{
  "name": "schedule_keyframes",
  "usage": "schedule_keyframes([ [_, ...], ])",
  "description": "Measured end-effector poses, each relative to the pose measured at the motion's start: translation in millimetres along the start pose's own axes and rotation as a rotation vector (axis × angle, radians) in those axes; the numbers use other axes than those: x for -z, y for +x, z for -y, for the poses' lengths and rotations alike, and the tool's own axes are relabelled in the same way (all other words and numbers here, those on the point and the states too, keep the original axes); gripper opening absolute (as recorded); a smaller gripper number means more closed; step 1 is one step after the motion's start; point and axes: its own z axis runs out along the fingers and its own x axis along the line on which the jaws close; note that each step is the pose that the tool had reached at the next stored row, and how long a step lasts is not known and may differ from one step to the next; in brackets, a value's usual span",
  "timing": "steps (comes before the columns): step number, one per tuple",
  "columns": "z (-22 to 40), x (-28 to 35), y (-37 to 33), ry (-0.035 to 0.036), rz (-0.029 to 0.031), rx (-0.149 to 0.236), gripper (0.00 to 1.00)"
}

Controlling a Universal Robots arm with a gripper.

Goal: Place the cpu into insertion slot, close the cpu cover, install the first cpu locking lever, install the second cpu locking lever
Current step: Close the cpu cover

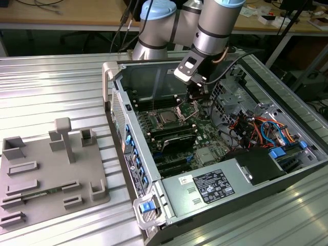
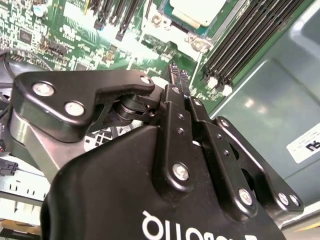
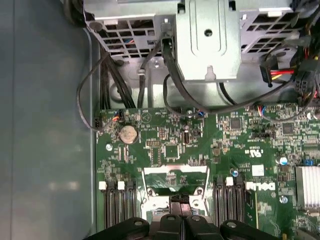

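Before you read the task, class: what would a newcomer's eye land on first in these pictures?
The robot arm, reaching from the top of the exterior view into the open computer case. Its gripper hangs close over the green motherboard, at the silvery cpu cover. On the exterior view's left, a grey moulded fixture plate lies on the ribbed metal table.

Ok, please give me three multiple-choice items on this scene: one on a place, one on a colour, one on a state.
1. Where is the gripper? A outside the case B inside the case C under the case
2. The board is: A blue B green C red
3. The case is: A open B shut C upside down
Answers: B, the exterior view shows it over the board; B, green in the first wrist view; A, its inside is in sight.
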Motion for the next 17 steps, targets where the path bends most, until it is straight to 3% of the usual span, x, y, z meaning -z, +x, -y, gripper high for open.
schedule_keyframes([
  [6, -11.6, -0.6, 0.4, 0.0, 0.0, 0.0, 0.11],
  [12, -29.0, -1.6, 1.0, 0.0, -0.0001, 0.0, 0.11],
  [17, -33.8, -1.8, 1.1, 0.0, 0.0, 0.0, 0.11],
])
